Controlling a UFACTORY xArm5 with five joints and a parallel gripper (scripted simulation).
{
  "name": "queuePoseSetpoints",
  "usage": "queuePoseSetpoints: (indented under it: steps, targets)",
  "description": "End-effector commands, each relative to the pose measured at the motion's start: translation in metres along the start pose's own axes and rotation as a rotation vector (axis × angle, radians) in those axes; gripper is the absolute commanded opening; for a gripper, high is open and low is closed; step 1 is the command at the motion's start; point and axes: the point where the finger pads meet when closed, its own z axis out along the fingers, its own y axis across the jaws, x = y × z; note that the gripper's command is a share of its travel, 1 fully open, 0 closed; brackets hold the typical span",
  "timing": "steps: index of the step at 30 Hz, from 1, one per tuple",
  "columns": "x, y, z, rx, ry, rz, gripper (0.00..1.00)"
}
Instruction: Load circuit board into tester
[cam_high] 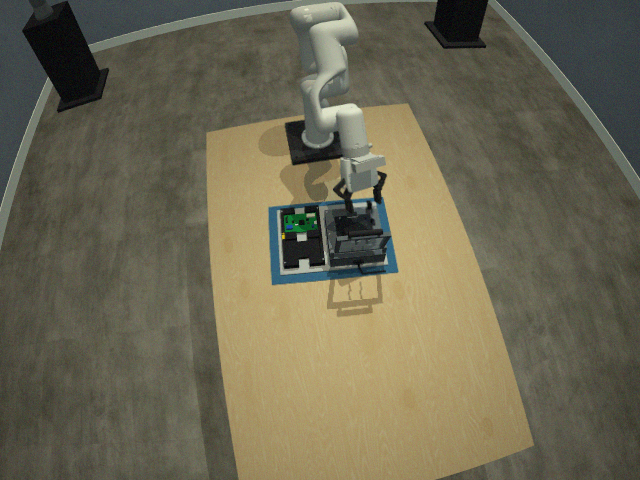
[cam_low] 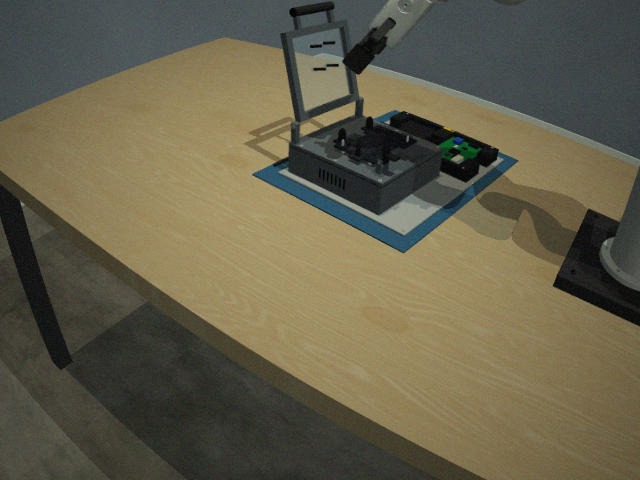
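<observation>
The green circuit board (cam_high: 300,223) lies in the black tray (cam_high: 301,238), in its slot nearer the arm's base; it also shows in the exterior view (cam_low: 460,151). The grey tester (cam_high: 356,238) stands beside the tray on the blue mat (cam_high: 333,242). Its lid (cam_low: 320,72) stands open and upright, with a black handle on top. Black pins and posts rise from the tester's nest (cam_low: 369,143), which holds no board. My gripper (cam_high: 363,202) hangs open and empty above the tester's edge nearer the arm's base. In the exterior view the gripper (cam_low: 361,54) is high, next to the lid.
The arm's black base plate (cam_high: 312,142) sits on the wooden table behind the mat. Two black pillars (cam_high: 64,56) (cam_high: 457,23) stand on the floor far off.
</observation>
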Motion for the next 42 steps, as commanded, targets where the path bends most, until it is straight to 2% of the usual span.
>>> queuePoseSetpoints:
  steps: [1, 21, 24, 28, 30, 32, 34, 38, 40, 41, 42]
  targets:
    - [0.002, 0.0, -0.001, -0.001, 0.004, 0.0, 1.0]
    - [0.002, 0.003, -0.001, -0.002, -0.003, -0.014, 1.0]
    - [0.001, 0.011, -0.003, -0.007, -0.028, -0.064, 1.0]
    - [-0.002, 0.033, -0.009, -0.009, -0.097, -0.2, 1.0]
    - [-0.002, 0.033, -0.01, -0.008, -0.099, -0.204, 1.0]
    - [-0.005, 0.046, -0.015, -0.003, -0.139, -0.283, 1.0]
    - [-0.005, 0.046, -0.015, -0.003, -0.139, -0.283, 1.0]
    - [-0.01, 0.066, -0.025, 0.017, -0.203, -0.409, 1.0]
    - [-0.01, 0.066, -0.025, 0.018, -0.204, -0.412, 1.0]
    - [-0.013, 0.075, -0.031, 0.032, -0.233, -0.471, 1.0]
    - [-0.013, 0.075, -0.031, 0.032, -0.233, -0.471, 1.0]
